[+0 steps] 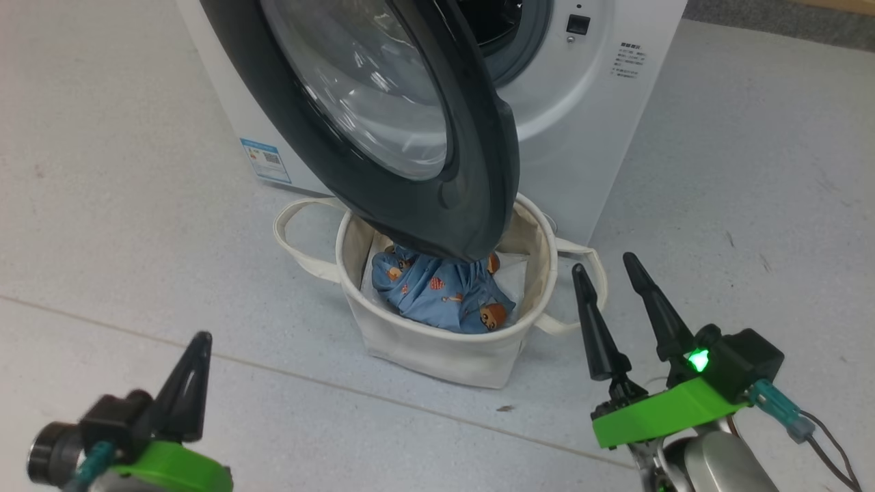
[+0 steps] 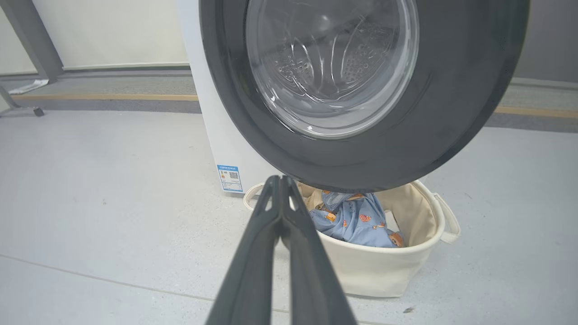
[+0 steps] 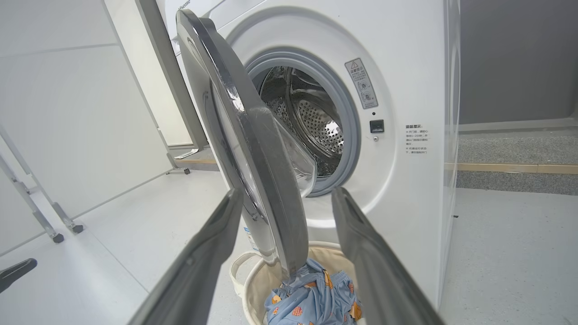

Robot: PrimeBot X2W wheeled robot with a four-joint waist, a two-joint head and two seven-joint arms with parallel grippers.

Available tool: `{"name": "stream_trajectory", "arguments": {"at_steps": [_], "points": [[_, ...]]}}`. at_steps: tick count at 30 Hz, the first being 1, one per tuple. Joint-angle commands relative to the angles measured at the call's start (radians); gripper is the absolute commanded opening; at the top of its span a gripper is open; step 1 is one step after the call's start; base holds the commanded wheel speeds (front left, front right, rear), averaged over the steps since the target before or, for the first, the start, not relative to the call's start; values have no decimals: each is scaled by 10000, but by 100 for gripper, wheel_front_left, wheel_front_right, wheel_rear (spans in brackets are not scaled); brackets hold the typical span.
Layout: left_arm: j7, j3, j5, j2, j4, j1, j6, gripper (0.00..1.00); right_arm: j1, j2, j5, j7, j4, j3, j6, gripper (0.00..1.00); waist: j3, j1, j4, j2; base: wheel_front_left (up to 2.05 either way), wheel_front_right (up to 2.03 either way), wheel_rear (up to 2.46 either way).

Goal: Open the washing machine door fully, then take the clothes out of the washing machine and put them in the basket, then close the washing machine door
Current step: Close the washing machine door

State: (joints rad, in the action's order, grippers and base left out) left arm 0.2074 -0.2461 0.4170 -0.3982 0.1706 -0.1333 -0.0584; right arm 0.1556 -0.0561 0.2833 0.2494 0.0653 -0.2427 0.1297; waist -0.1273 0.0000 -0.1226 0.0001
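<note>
Blue bear-print clothes [image 1: 444,294] in round cream canvas basket [image 1: 424,348] below swung-out black-rimmed glass door [image 1: 478,137]; left gripper [image 1: 202,339] pinched together, empty; right gripper [image 1: 604,263] spread wide.

Ahead of my right pincer [image 1: 603,263], the door [image 1: 383,116] covers the far part of the clothes [image 1: 444,294] and basket [image 1: 437,348]. I cannot read the small print [image 1: 627,60] on the washer [image 1: 588,137].

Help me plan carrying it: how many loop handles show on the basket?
2. One handle on the basket's left side, the other on its right, in the head view. The washing machine door overhangs the far rim, so another could be hidden.
</note>
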Motion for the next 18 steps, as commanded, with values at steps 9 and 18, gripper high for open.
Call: {"name": "stream_trajectory", "arguments": {"at_steps": [9,18], "points": [[450,129,-678,164,388,-678,-378,100,118,59,83,124,-347,-367,10,100,-154,0,58,-1,0,0,0],[529,319,-588,455,618,-659,-352,100,182,59,65,124,-359,-516,10,100,-212,0,106,-1,0,0,0]]}}
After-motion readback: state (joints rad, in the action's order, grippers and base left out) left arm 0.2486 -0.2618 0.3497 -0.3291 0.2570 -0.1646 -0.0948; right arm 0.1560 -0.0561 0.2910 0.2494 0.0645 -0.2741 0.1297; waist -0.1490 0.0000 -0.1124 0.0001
